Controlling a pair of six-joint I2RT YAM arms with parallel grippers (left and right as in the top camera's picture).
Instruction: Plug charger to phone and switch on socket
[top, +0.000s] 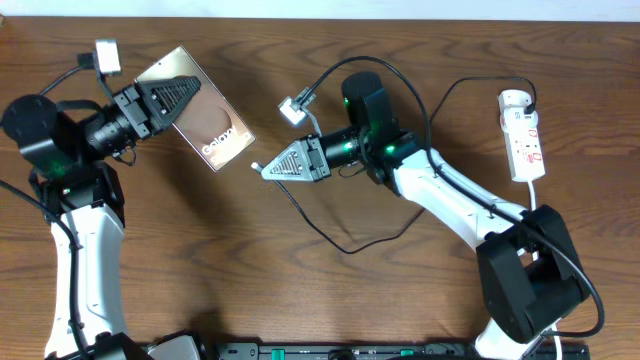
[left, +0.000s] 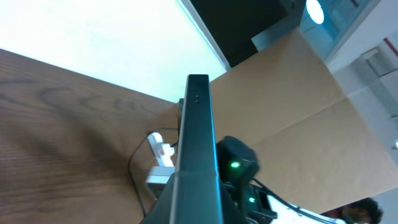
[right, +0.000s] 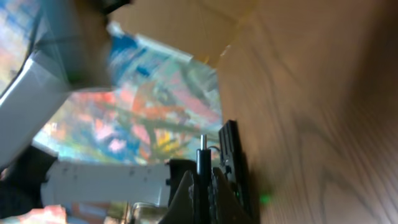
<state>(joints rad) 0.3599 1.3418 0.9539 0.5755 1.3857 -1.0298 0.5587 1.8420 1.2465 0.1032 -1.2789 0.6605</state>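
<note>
Table (top: 250, 290): brown wood, grain visible, smooth, low sheen; phone (top: 215, 125): bronze-toned screen, glossy, reflective; socket (top: 524, 135): white plastic, smooth, red markings printed; charger (top: 348, 250): thin black cable, seen as matt.

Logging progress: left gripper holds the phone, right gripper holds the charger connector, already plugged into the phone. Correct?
Not plugged. The overhead view shows the charger connector in the right gripper apart from the phone in the left gripper; the rest holds.
</note>
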